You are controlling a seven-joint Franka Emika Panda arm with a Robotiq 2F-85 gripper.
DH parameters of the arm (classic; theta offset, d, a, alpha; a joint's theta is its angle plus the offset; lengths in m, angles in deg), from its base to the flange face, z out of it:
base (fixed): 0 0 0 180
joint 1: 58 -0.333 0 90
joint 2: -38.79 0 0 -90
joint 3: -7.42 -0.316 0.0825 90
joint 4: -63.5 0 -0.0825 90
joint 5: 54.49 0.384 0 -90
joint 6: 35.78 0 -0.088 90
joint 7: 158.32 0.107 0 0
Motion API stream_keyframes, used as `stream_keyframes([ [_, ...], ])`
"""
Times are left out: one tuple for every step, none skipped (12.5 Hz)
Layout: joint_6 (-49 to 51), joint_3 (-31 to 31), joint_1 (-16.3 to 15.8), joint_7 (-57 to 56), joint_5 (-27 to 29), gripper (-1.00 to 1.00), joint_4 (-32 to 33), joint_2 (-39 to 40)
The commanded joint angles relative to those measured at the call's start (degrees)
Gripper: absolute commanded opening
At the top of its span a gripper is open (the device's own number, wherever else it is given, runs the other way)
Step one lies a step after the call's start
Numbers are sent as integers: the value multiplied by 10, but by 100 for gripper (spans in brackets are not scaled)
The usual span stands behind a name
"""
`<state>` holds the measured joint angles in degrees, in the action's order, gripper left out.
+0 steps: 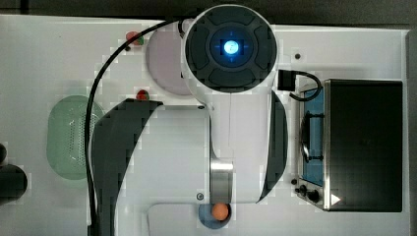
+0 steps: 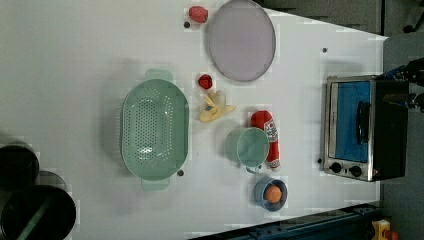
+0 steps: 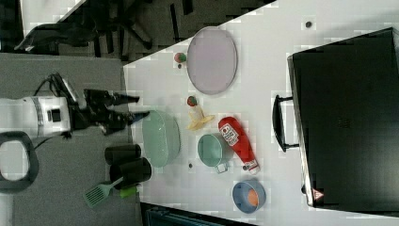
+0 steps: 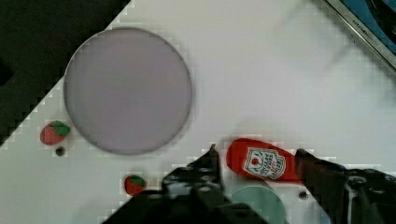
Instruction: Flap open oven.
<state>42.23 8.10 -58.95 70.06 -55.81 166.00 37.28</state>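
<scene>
The oven (image 2: 367,127) stands at the left view's right, with a black top (image 1: 366,142), a silver frame and small black knobs (image 2: 345,169). Its blue glass door (image 2: 350,122) is shut and upright, and the dark bar handle (image 3: 278,123) sticks out from it towards the table's middle. My gripper (image 4: 257,156) hangs high above the table, open, with nothing between its fingers; far below it lies the red ketchup bottle (image 4: 261,163). In the right view the gripper (image 3: 140,107) appears at the left, well away from the oven. A corner of the oven door (image 4: 369,28) is in the wrist view.
A purple plate (image 2: 242,40), green colander (image 2: 155,129), green mug (image 2: 250,146), a blue bowl (image 2: 270,192) holding an orange ball, a banana (image 2: 212,107) and strawberries (image 2: 205,81) lie on the white table. Black cups (image 3: 124,162) and a green spatula (image 3: 99,193) stand beyond the colander.
</scene>
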Motion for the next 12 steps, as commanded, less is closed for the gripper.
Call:
stream_keyframes([
  [107, 19, 12, -34, 8, 58, 87, -201],
  [107, 19, 12, -34, 8, 80, 87, -201],
  [107, 19, 12, -34, 8, 100, 87, -201],
  [107, 19, 12, -34, 8, 100, 87, -201],
  [107, 19, 12, -34, 8, 100, 87, -201],
  [107, 19, 12, -34, 8, 90, 87, -201],
  [107, 19, 12, -34, 8, 65, 87, -201],
  [107, 19, 12, -34, 8, 39, 87, -201],
  [107, 19, 12, -34, 8, 14, 87, -201],
  [107, 20, 12, -34, 8, -9, 88, -201],
  [107, 20, 13, -34, 8, -31, 89, -201],
  [107, 21, 13, -34, 8, -55, 91, -200],
])
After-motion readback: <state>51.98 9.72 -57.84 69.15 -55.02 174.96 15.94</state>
